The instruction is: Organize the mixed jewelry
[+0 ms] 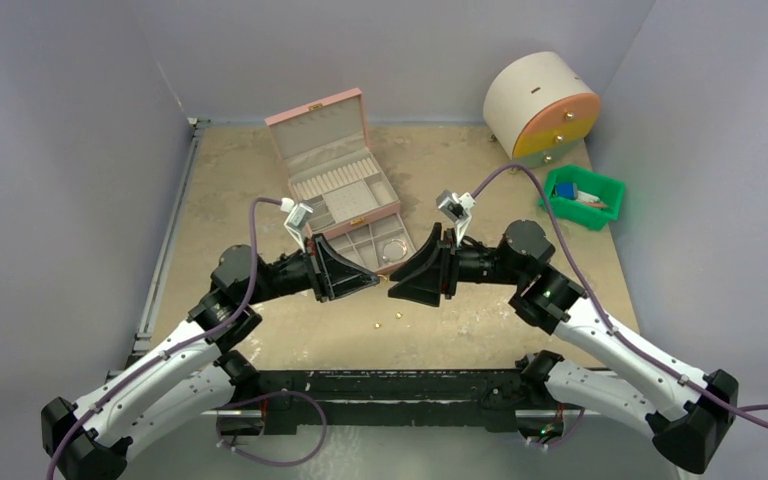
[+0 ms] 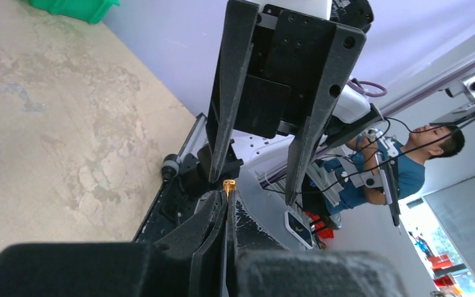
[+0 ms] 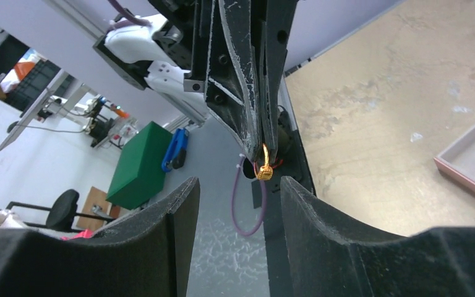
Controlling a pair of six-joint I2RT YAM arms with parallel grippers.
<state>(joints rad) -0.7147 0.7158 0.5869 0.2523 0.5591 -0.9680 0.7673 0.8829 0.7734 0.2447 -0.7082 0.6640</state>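
The table (image 1: 230,180) is a mottled sandy-beige board, worn paler in patches. Plain grey-lilac walls (image 1: 60,150) close it in on three sides. Beyond it the wrist views catch a workshop with a person (image 2: 408,170) in a blue shirt, a green crate (image 3: 139,167) and a black chair (image 3: 62,207).

The stud (image 2: 229,184) is a tiny bright gold piece, far smaller than the fingers that hold it. It is held above the table at the centre of the top view, just below the box. The left gripper (image 2: 229,194) has its jaws pressed together on it, so only the gold end shows past the black tips. The right gripper (image 3: 236,185) faces it tip to tip with jaws spread. The stud sits at the mouth of that gap, and as far as can be seen it touches neither finger.

Counted:
- One stud is in the grip.
- Two gold beads (image 1: 400,313) lie loose on the table just below the grippers.
- One thin silvery loop (image 1: 393,250) lies in a right-hand compartment of the box's lower tray.
- One pink box (image 1: 320,140) stands at upper centre with its lid up.
- One green bin (image 1: 582,197) holding blue items sits at the right.
- One white drum (image 1: 540,105) with an orange-yellow face sits at upper right.
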